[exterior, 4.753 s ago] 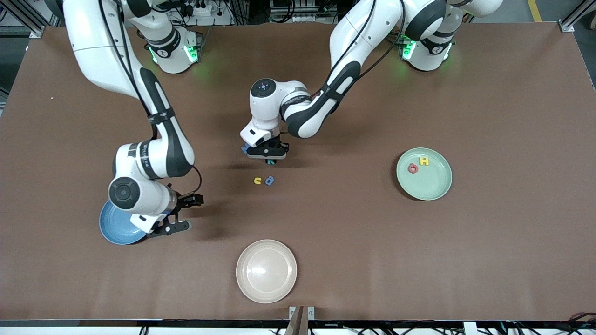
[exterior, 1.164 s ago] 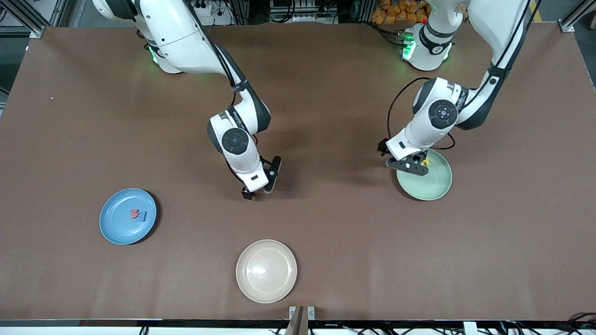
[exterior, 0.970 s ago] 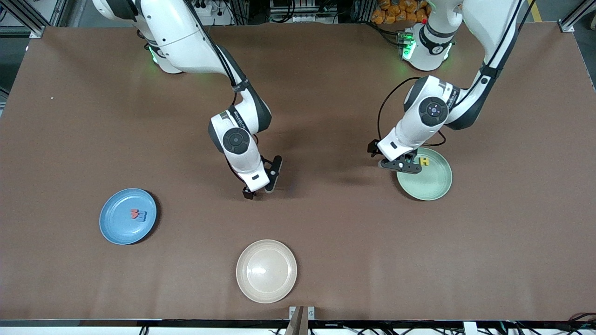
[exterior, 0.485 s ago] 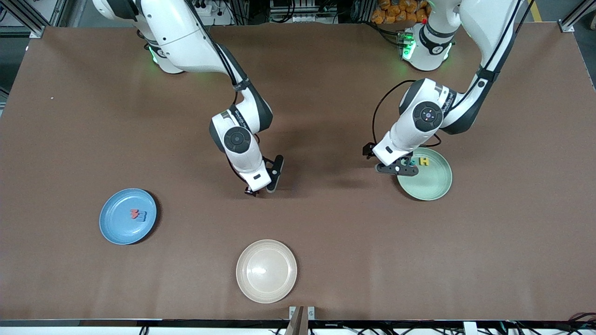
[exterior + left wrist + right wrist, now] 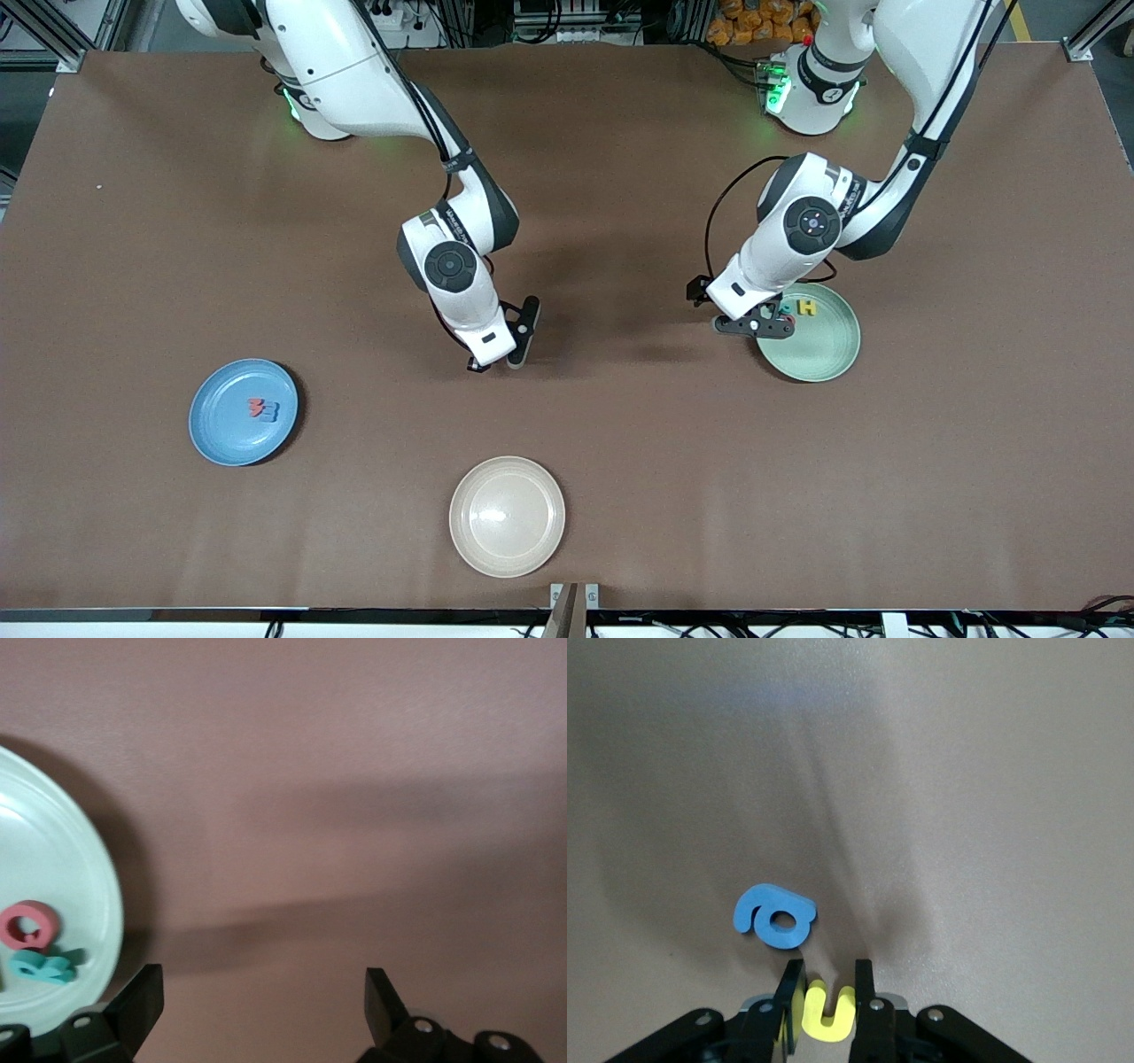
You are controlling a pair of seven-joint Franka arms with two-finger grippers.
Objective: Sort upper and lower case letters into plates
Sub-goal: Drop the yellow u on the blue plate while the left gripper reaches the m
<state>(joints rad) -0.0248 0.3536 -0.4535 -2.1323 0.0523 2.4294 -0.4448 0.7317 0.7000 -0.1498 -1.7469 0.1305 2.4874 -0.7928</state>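
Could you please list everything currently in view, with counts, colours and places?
Table: one, brown, under everything.
Mint green plate: one, toward the left arm's end.
Letters in the mint green plate: three seen; yellow H, red ring-shaped letter, teal letter.
Sky blue plate: one, toward the right arm's end.
Letters in the sky blue plate: one red, one blue, side by side.
Cream plate: one, nearest the front camera.
Blue letter: one, on the table beside the right gripper.
Yellow u: one, between the right gripper's fingers.
Left gripper: open, over the mint green plate's rim.
Right gripper: shut on the yellow u, mid-table.
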